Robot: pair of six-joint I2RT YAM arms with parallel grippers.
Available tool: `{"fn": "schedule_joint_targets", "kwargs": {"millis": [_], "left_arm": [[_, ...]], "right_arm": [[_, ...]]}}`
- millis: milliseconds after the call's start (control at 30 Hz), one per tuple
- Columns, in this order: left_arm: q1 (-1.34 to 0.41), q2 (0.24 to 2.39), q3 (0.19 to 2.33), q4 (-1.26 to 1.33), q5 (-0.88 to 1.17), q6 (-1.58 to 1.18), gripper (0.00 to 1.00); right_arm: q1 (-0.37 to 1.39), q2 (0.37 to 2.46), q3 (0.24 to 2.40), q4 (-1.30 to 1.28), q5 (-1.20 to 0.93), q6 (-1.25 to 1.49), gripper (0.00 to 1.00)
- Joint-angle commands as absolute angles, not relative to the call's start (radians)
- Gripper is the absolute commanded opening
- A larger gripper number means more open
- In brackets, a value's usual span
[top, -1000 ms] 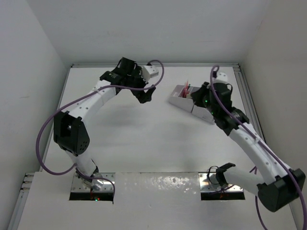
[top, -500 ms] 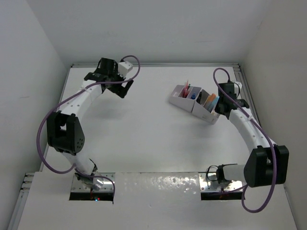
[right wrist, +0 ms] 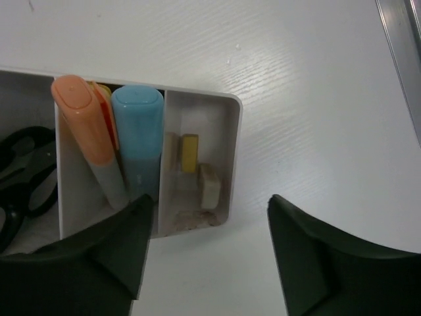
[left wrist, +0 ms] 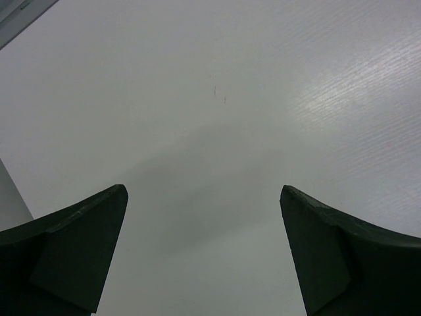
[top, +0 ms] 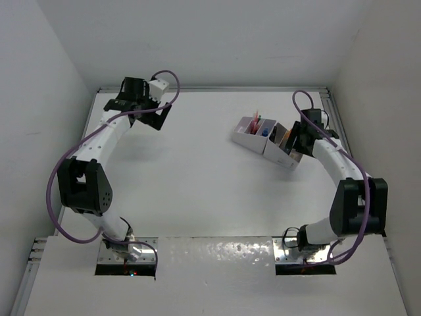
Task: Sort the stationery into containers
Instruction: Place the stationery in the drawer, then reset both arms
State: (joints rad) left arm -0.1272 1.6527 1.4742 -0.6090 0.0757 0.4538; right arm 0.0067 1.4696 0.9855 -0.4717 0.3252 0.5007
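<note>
The white containers [top: 248, 138] stand at the far right of the table with pink pens [top: 255, 119] sticking up. In the right wrist view an orange marker [right wrist: 84, 128] and a blue marker [right wrist: 137, 135] share one compartment, black scissors [right wrist: 21, 172] lie in the compartment to their left, and a yellow eraser [right wrist: 190, 152] and a pale eraser [right wrist: 209, 185] lie in the end compartment [right wrist: 235, 131]. My right gripper [right wrist: 209, 201] [top: 294, 143] hangs open just above that end compartment, holding nothing. Far left, my left gripper [left wrist: 202, 191] [top: 158, 117] is open over bare table.
A raised rail [top: 332, 118] runs along the table's right edge close to the right arm. White walls enclose the back and both sides. The left arm arches over the table's far left corner [top: 105, 99].
My right gripper has opened and drawn back from over the organizer to its right end. The left arm has swung from mid-table to the far left corner.
</note>
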Motion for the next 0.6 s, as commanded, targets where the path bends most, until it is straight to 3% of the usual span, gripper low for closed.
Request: {"fn": "schedule_joint_targets", "kwargs": {"millis": [0,33,67,133,567], "left_arm": [[-0.104,1.615,1.483,-0.578,0.064,0.431,1.00],[-0.100,1.615,1.485,-0.578,0.064,0.428,1.00],[-0.095,1.617,1.485,-0.580,0.064,0.425,1.00],[-0.087,1.617,1.483,-0.580,0.069,0.417,1.00],[0.083,1.557,1.419,-0.569,0.098,0.301,1.00]], "right_arm": [[0.003,1.424,1.045,-0.479,0.350,0.471,0.81],[0.005,1.384,1.037,-0.480,0.357,0.471,0.84],[0.005,1.361,1.029,-0.482,0.354,0.474,0.94],[0.005,1.310,0.996,-0.489,0.360,0.483,0.99],[-0.258,0.800,0.574,-0.741,0.494,0.862,0.99]]}}
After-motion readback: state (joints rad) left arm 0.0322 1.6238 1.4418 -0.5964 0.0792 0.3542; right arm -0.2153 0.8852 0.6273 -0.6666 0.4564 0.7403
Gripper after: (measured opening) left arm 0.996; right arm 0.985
